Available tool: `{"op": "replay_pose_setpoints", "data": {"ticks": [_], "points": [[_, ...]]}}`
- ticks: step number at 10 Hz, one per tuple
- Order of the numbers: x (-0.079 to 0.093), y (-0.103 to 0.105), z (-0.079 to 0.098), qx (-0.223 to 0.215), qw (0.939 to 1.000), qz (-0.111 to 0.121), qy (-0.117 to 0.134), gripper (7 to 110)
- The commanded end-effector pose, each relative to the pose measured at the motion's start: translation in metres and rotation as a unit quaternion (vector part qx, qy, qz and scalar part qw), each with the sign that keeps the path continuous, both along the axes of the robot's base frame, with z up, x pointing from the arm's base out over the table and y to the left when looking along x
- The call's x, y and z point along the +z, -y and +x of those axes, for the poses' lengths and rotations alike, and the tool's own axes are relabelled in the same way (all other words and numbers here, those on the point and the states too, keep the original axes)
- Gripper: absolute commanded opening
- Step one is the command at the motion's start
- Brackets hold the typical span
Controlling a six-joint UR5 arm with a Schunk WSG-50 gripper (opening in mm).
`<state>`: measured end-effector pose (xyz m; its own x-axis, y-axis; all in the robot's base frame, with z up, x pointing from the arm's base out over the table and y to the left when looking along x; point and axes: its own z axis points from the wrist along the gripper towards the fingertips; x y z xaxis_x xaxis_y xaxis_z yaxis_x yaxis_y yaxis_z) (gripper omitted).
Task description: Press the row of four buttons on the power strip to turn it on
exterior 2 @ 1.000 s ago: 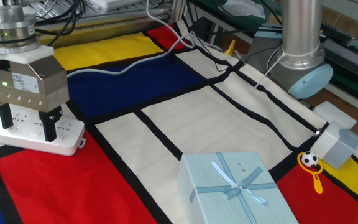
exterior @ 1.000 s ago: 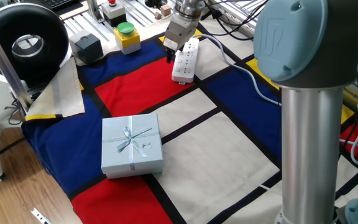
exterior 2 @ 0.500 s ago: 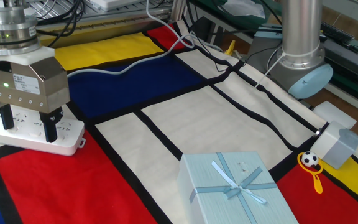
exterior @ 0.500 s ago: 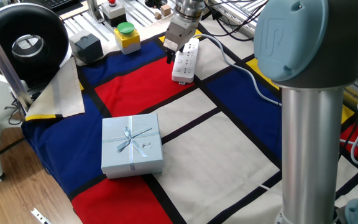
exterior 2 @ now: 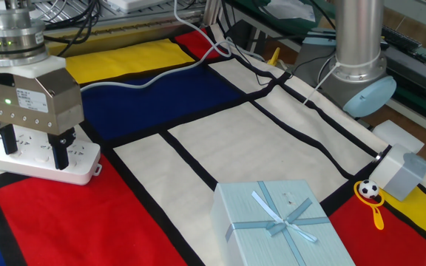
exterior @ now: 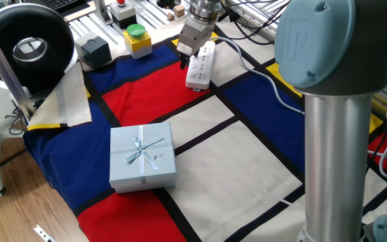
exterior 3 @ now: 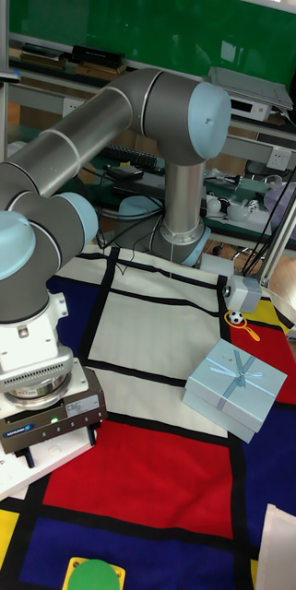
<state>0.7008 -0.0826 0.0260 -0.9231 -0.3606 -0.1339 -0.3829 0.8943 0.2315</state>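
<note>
While gripper [exterior 2: 35,151] covers power strip [exterior 2: 76,164], red and green buttons still seen

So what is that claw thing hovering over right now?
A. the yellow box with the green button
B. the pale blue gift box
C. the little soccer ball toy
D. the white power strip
D: the gripper sits right above the white power strip at the far end of the cloth, while the gift box lies well away from it.
</note>
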Motion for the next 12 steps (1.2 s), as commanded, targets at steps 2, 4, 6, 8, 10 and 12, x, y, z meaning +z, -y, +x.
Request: {"op": "replay_pose_setpoints", "data": {"ticks": [2,4,6,8,10,12], "points": [[0.0007,-0.0008,0.0013,-0.003,1.0,0.005,0.002,88],[0.0003,-0.0019,0.0006,-0.005,1.0,0.006,0.002,88],[-0.0007,-0.0014,-0.001,-0.005,1.0,0.006,0.001,88],[-0.0012,-0.0017,-0.0015,-0.005,1.0,0.006,0.001,88],[-0.003,-0.0011,-0.0011,-0.005,1.0,0.006,0.001,88],[-0.0041,-0.0011,-0.0004,-0.006,1.0,0.006,0.002,88]]}}
